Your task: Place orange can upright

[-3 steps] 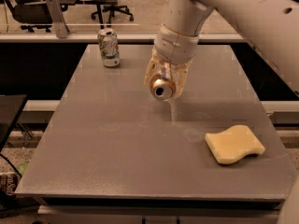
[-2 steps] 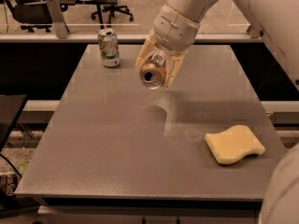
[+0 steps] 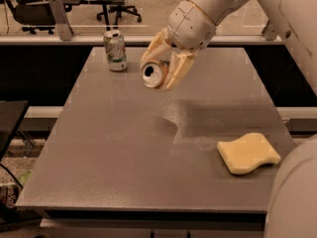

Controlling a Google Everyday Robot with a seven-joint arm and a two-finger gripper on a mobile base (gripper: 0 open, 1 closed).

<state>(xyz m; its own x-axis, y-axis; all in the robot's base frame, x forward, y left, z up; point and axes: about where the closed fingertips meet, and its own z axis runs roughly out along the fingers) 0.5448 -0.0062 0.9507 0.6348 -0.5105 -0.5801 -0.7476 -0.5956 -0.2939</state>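
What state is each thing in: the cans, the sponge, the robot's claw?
orange can: held above the table, tipped sideways.
gripper: shut on the orange can, over the table's far half.
white-and-green can: upright, far left of the table.
sponge: lying flat, front right.

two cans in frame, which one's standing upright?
The white-and-green can at the table's far left corner is upright. The orange can is held in the gripper above the table, tipped over with its top toward the camera.
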